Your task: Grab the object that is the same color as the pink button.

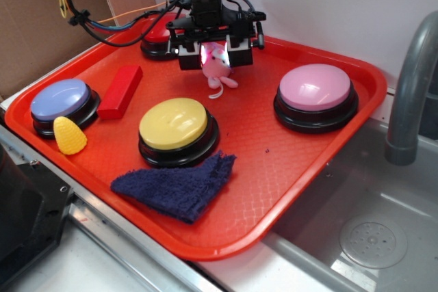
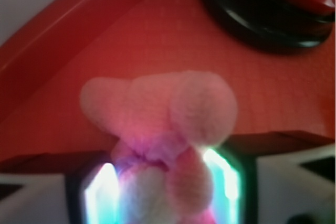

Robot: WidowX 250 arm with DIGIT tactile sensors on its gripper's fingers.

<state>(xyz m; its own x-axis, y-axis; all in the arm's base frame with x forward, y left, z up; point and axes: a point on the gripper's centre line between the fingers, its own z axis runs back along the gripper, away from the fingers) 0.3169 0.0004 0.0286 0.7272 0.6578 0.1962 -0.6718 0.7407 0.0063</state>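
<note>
The fingers [image 2: 100, 192] are closing on the pink toy [image 1: 219, 68], one lit pad on each side of it, as the wrist view shows. The gripper [image 1: 215, 54] points straight down over the rear middle of the red tray [image 1: 294, 189]. In the exterior view the toy's upper part sits between the fingers while its lower body and thin tail hang below them. Whether the toy's underside touches the tray or hangs just above it cannot be told.

Judged status: the correct object is selected, since the toy matches the pink button [image 1: 315, 89] in color, but the grasp is not yet complete. What is left is to finish closing on the toy, raise it clear of the tray and confirm the hold.

The pink button stands to the right of the toy in the exterior view, apart from it. A red button [image 1: 156, 37] sits just behind the gripper. A yellow button [image 1: 174, 125] stands in front of the toy. A red block [image 1: 121, 89] lies to the left, with a blue button [image 1: 61, 101] and a yellow corn toy [image 1: 69, 135] beyond it. A dark blue cloth [image 1: 179, 187] lies at the tray's front. The tray rests on the bench beside a sink [image 1: 369, 237].
</note>
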